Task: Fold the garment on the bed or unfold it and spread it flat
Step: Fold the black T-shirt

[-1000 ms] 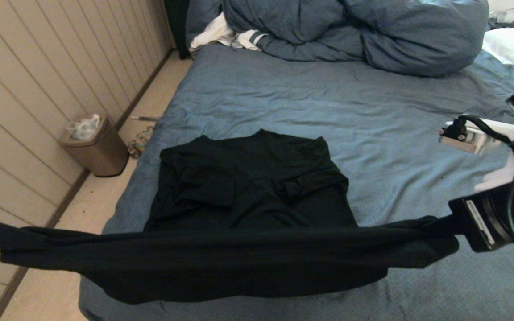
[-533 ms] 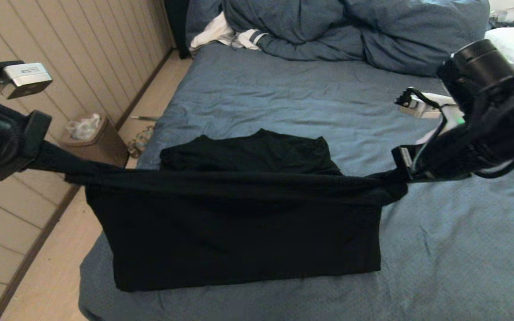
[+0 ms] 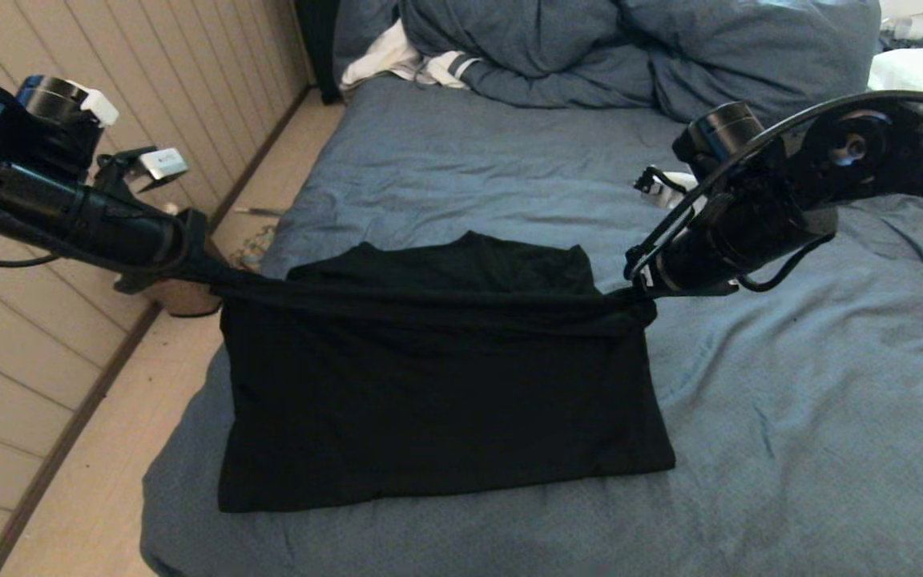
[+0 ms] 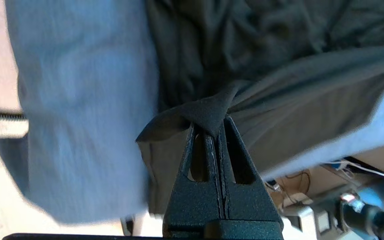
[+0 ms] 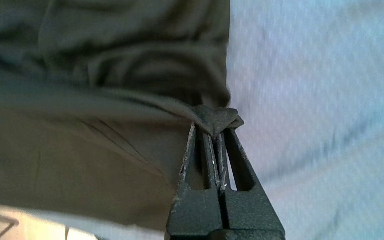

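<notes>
The left gripper [image 3: 203, 268] and right gripper [image 3: 639, 298] each have their jaws clamped on a corner of the shirt [image 3: 437, 401]. The held edge stretches crosswise between them, above the bed [image 3: 790, 449]; its far half lies beyond.

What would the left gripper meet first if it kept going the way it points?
Probably the far, flat-lying part of the black T-shirt pinched in the left gripper, then the slate-blue sheeted bed; depth is unclear.

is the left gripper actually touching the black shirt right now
Touching. In the left wrist view the left gripper is shut on a bunched corner of the black shirt, with cloth pinched between its fingers.
</notes>
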You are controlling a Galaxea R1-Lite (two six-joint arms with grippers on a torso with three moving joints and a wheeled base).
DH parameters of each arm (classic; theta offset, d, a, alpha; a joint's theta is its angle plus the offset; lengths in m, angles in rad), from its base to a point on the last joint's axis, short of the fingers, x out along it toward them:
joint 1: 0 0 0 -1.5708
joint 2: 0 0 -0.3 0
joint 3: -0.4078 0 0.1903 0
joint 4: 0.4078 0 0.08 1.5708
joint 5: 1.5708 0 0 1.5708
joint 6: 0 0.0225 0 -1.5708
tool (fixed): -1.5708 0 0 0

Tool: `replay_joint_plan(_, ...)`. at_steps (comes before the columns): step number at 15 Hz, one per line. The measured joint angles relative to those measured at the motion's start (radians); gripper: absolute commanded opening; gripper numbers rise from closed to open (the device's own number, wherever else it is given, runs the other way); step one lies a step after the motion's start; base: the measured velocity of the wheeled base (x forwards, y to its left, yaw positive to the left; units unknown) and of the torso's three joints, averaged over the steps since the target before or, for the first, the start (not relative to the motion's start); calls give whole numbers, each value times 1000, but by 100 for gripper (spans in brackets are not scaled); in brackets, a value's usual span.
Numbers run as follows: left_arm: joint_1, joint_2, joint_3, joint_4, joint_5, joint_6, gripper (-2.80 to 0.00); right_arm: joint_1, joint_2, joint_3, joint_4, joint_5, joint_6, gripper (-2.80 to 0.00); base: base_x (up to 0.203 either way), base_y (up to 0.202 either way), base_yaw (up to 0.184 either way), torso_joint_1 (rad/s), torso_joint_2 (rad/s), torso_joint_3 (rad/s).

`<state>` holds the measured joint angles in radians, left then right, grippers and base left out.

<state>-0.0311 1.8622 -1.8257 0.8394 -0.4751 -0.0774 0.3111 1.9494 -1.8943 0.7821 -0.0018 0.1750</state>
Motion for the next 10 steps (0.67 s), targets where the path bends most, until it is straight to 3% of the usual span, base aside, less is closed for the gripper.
replay_joint_plan(3, 5, 76, -31, -41, 1, -7, -280, 0, 74, -50, -25, -4, -5, -280, 0, 0, 0, 0, 0, 0)
replay_joint_plan(10, 17, 226, -68, -292, 6, -66, -280, -31, 199, -63, -269, -5, -31, -280, 0, 0, 0, 0, 0, 0)
